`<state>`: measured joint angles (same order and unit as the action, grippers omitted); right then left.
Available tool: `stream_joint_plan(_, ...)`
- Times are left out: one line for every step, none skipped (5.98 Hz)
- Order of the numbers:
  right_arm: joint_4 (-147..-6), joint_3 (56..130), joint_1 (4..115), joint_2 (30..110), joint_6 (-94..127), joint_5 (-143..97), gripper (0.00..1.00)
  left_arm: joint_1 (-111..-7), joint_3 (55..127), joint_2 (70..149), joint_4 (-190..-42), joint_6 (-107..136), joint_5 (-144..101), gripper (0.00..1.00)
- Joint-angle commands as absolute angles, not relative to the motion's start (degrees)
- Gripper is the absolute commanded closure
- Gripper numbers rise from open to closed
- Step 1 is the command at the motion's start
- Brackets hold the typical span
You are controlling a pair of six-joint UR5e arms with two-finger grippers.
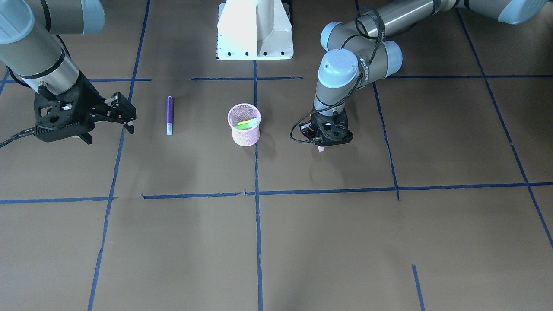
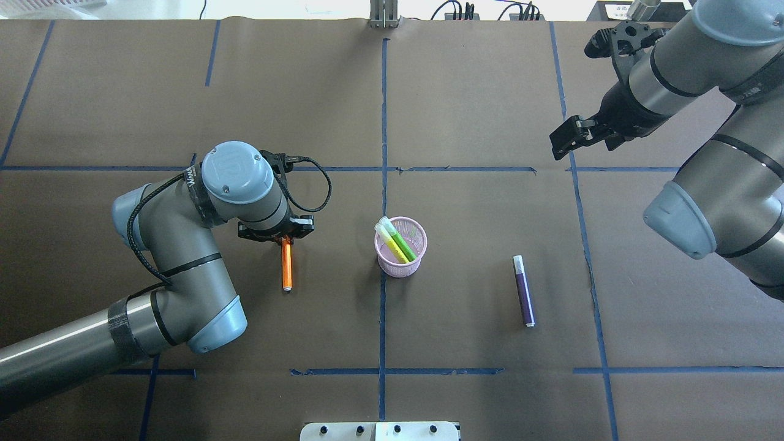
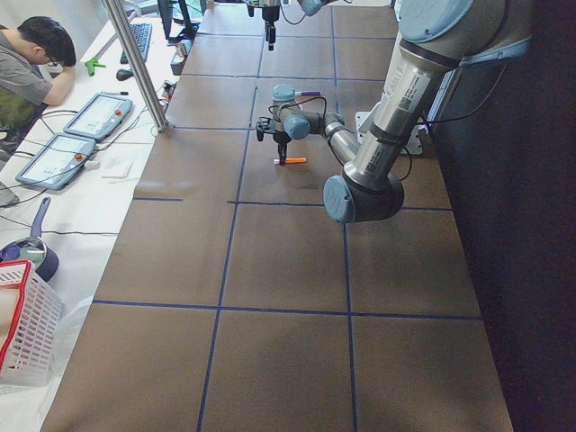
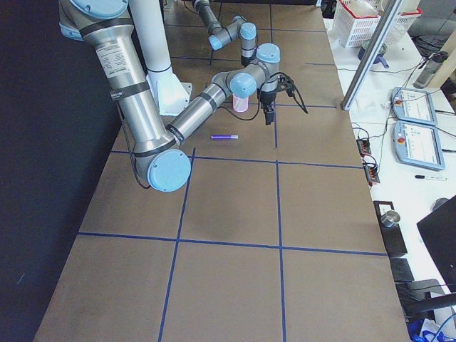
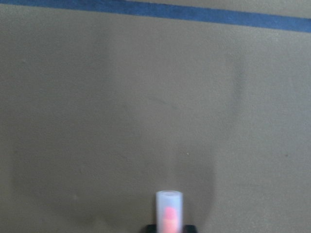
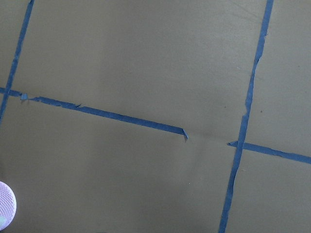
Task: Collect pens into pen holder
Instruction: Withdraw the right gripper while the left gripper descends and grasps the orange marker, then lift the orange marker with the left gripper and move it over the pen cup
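The pink mesh pen holder [image 1: 245,131] [image 2: 398,264] stands mid-table with a bright green pen [image 2: 402,243] leaning inside. The orange pen [image 2: 286,267] lies flat on the table to the holder's left in the overhead view. My left gripper [image 2: 283,240] is down over its cap end. In the left wrist view the pale cap [image 5: 169,209] pokes out of dark tips that hug it, so the gripper looks shut on it. The purple pen [image 1: 170,113] [image 2: 523,293] lies alone on the other side. My right gripper [image 1: 126,115] [image 2: 558,146] is open, empty and raised, far from it.
The white robot base [image 1: 255,32] sits at the table's robot-side edge. Blue tape lines cross the brown table. A side bench with tablets [image 3: 81,135], a person [image 3: 31,63] and a white basket [image 3: 22,333] lies beyond the far edge.
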<state>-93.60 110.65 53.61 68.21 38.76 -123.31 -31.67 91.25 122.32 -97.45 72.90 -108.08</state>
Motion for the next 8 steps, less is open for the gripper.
stream_joint_plan(-93.6,110.7,53.6,68.1,38.8,-123.3,0.0,-31.7,92.3,122.3,-96.9,72.4,-108.4,0.98)
stream_joint_plan(-93.6,110.7,53.6,68.1,38.8,-123.3,0.0,-32.3,93.9,122.6,-96.9,72.3,-108.0,1.0)
stream_joint_plan(-93.6,111.6,53.6,68.3,39.0,-123.2,0.0,-33.0,97.0,122.9,-96.9,72.1,-107.5,1.0)
stream_joint_plan(-93.6,112.4,53.6,68.4,39.5,-123.2,0.0,-32.9,99.8,124.7,-97.3,66.6,-102.2,1.0)
stream_joint_plan(-93.6,112.7,53.6,68.8,39.5,-122.9,0.0,-32.5,101.1,126.5,-98.4,61.1,-98.1,1.0)
stream_joint_plan(-93.5,112.6,53.7,69.3,39.5,-122.9,0.0,-32.5,102.9,126.7,-101.2,60.1,-95.0,1.0)
stream_joint_plan(-93.5,112.7,53.7,69.4,39.5,-123.0,0.0,-31.5,103.0,127.0,-105.8,56.5,-92.1,1.0)
stream_joint_plan(-93.5,113.2,53.7,69.8,39.6,-122.5,0.0,-28.9,102.8,127.2,-108.5,56.1,-89.0,1.0)
